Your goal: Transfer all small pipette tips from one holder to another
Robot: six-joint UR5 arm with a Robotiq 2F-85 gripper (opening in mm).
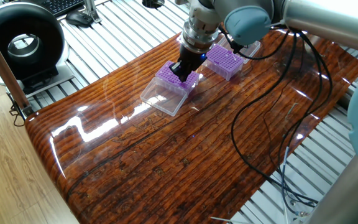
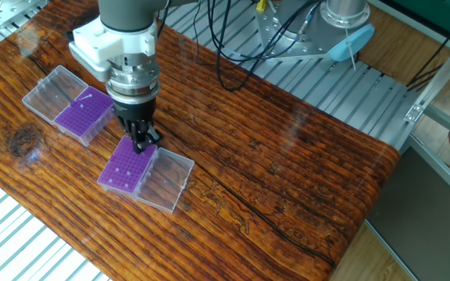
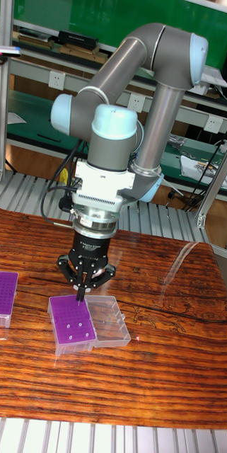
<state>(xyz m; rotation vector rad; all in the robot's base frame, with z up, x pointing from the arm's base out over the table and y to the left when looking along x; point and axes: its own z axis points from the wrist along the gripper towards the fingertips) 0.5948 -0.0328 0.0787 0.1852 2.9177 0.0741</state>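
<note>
I'm hovering the gripper (image 3: 80, 289) over a purple box (image 3: 72, 328).
Jaws closed; just below them, small pipette tips (image 3: 69, 326) are sitting.

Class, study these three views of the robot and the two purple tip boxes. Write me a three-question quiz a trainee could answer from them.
1. True or false: the gripper is over the purple box nearer the table's middle.
2. How many purple boxes have their clear lids open? A one, B two, C none.
3. Fill in: the other purple box holds one loose ___ lying on top.

Key: 1 true; 2 B; 3 tip.
</note>
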